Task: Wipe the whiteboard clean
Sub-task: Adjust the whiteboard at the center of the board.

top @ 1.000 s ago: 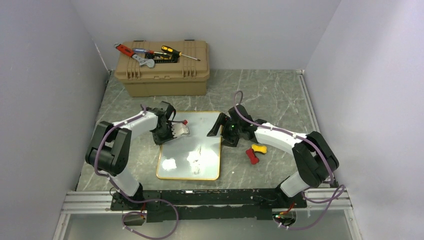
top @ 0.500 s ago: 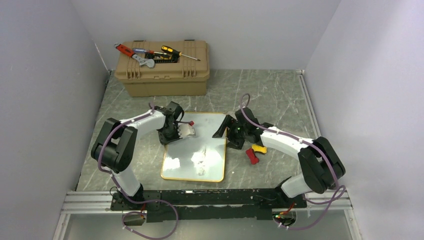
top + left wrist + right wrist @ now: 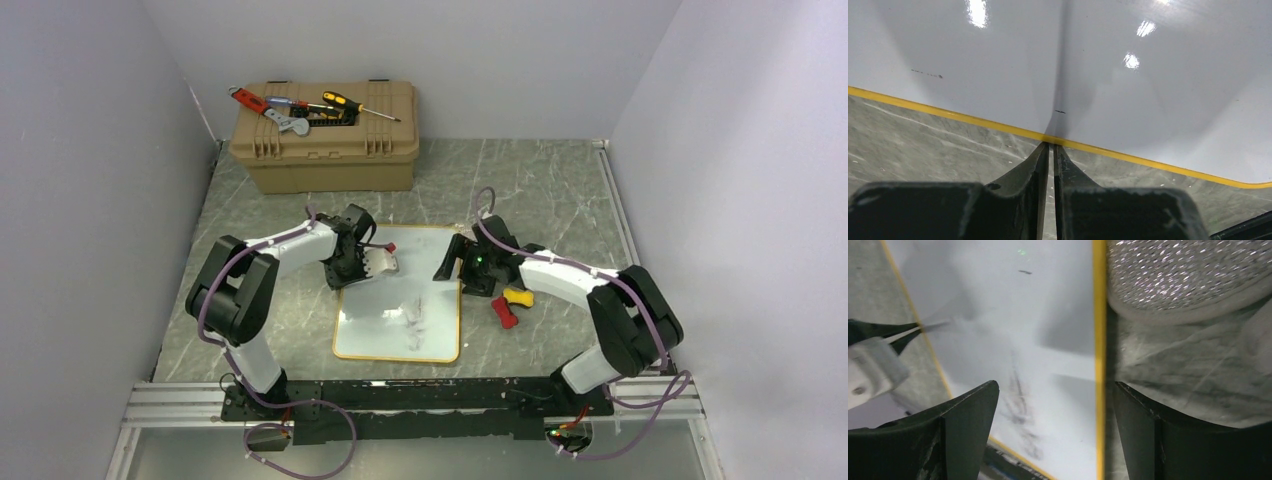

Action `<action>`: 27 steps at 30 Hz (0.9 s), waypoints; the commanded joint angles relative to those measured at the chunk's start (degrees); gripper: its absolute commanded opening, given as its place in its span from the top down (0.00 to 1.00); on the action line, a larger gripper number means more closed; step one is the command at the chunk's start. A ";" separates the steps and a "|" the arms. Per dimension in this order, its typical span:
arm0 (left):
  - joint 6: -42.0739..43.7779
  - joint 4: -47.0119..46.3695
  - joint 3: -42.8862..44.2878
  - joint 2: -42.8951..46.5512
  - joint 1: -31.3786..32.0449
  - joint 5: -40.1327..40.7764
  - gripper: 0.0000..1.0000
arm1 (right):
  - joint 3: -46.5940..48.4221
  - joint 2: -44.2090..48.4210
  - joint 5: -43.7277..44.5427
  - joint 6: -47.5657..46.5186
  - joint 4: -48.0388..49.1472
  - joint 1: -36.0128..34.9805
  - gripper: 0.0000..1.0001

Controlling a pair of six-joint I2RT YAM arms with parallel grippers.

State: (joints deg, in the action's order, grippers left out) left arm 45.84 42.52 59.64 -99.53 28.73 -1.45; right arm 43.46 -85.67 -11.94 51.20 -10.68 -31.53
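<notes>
The whiteboard [image 3: 400,330] lies flat on the marble table, white and glossy with a yellow frame [image 3: 1148,159]. Smeared grey marks [image 3: 414,314] sit near its middle, and the right wrist view shows them too [image 3: 1020,405]. My left gripper [image 3: 352,268] is at the board's far left edge. Its jaws are all but together with nothing between them, tips [image 3: 1052,146] against the frame. My right gripper [image 3: 452,270] is open and straddles the right frame edge [image 3: 1099,365]: one finger [image 3: 968,420] over the board, the other [image 3: 1148,425] over the table.
A tan toolbox [image 3: 325,140] with screwdrivers and a wrench on its lid stands at the back left. A red and a yellow object [image 3: 510,304] lie just right of the board. A sparkly silver round thing [image 3: 1188,275] lies on the table beside the right frame edge.
The board has slid to the right, and both grippers have moved right with it. The left jaws have closed slightly further.
</notes>
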 commanded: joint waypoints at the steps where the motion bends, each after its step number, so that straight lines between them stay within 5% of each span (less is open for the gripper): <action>1: -1.46 -8.76 -2.43 -4.95 0.92 -11.38 0.86 | 1.72 -1.34 6.83 -7.88 -1.60 0.07 0.12; 7: -1.54 -8.60 -2.49 -5.08 0.38 -11.44 0.86 | 2.61 -3.87 10.75 -11.54 -2.22 0.30 0.11; 18: -2.21 -9.01 -2.63 -5.43 0.27 -13.75 0.88 | -4.16 -10.69 -14.73 3.40 26.91 0.58 0.12; 27: -3.24 -8.98 -2.25 -6.21 0.27 -16.41 0.90 | -8.44 -3.44 -25.87 17.98 47.68 2.47 0.25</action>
State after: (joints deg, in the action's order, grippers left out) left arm 44.64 42.98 60.01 -99.92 27.68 -2.81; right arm 35.48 -92.99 -20.73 56.69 20.27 -26.26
